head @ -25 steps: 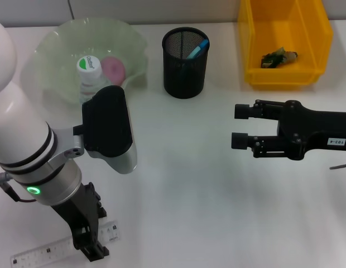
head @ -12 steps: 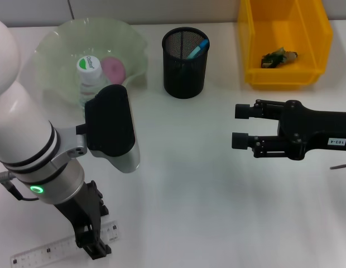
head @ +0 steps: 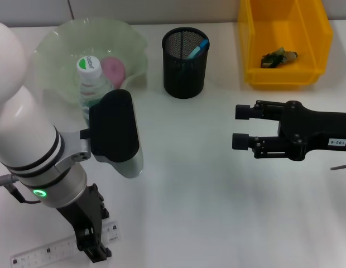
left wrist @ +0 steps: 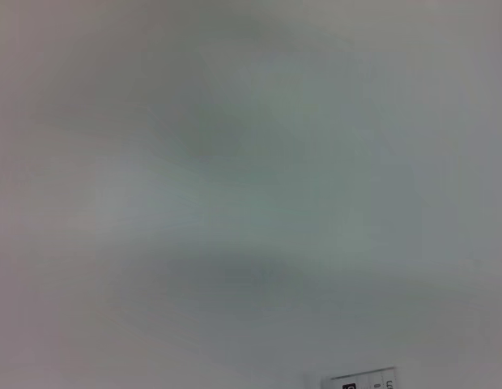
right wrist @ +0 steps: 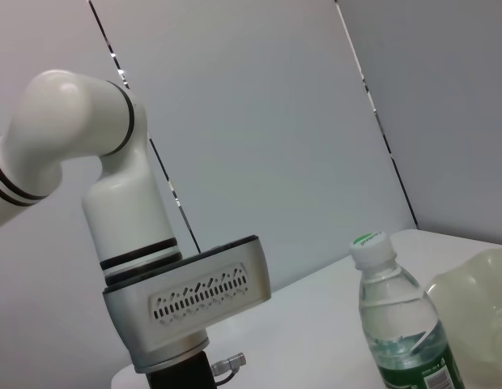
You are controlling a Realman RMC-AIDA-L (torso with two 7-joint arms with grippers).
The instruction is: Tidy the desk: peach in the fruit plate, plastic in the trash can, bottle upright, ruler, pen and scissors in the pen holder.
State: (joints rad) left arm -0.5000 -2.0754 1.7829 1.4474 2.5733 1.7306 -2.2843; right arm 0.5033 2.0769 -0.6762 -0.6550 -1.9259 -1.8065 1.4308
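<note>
ruler [head: 61,249] flat on desk, under left gripper [head: 95,245] tips.

The head view looks steeply down on the desk [head: 217,184]; the left wrist view faces it close up, sharing the ruler [left wrist: 360,379]. The right wrist view looks level across, sharing the bottle [right wrist: 397,324].

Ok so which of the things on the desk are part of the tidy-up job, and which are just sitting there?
Part of the job:
ruler, under the left gripper
bottle, upright
peach in the fruit plate
pen in the pen holder
plastic in the trash can

Just there:
right gripper, open, hovering over the bare table
</note>
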